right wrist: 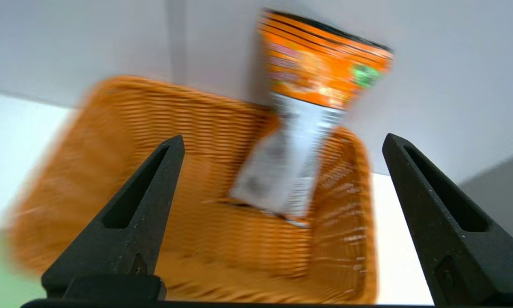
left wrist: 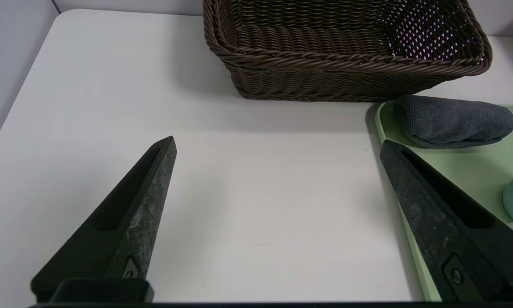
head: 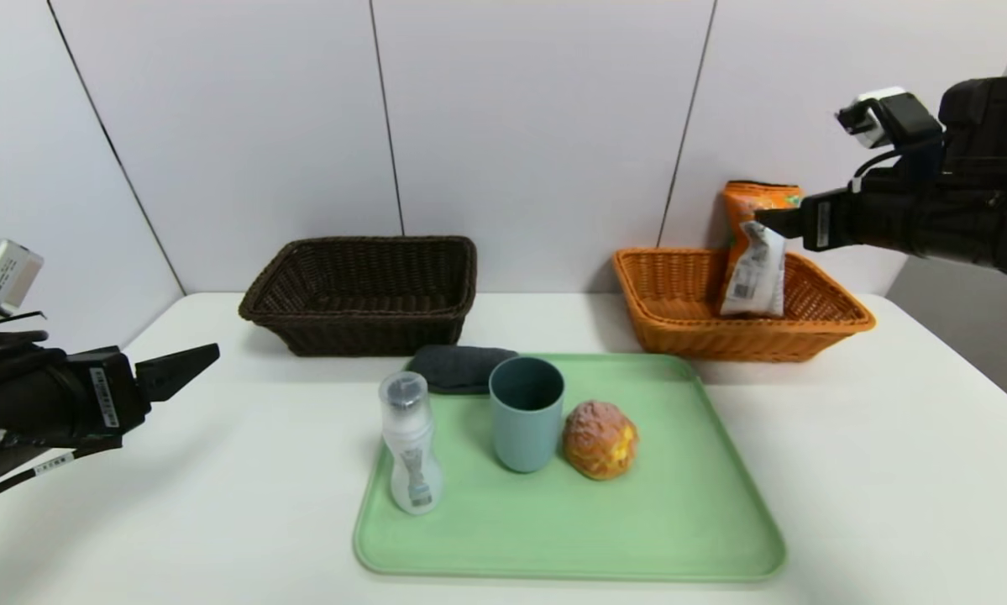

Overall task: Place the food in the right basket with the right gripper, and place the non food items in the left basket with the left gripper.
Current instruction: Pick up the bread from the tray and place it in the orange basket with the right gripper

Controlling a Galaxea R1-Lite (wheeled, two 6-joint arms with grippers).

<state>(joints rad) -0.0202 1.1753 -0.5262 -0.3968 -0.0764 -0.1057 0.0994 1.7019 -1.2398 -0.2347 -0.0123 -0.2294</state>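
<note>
The orange snack packet stands on end inside the orange-tan basket, leaning on the back wall, white back showing. My right gripper hovers open above that basket, apart from the packet. On the green tray stand the translucent bottle, the teal cup and the golden-brown bun; the rolled grey cloth lies at its back edge. The dark brown basket holds nothing. My left gripper is open over the table's left.
The white table runs wide on both sides of the tray, with its right edge near the orange-tan basket. A grey panelled wall stands close behind both baskets.
</note>
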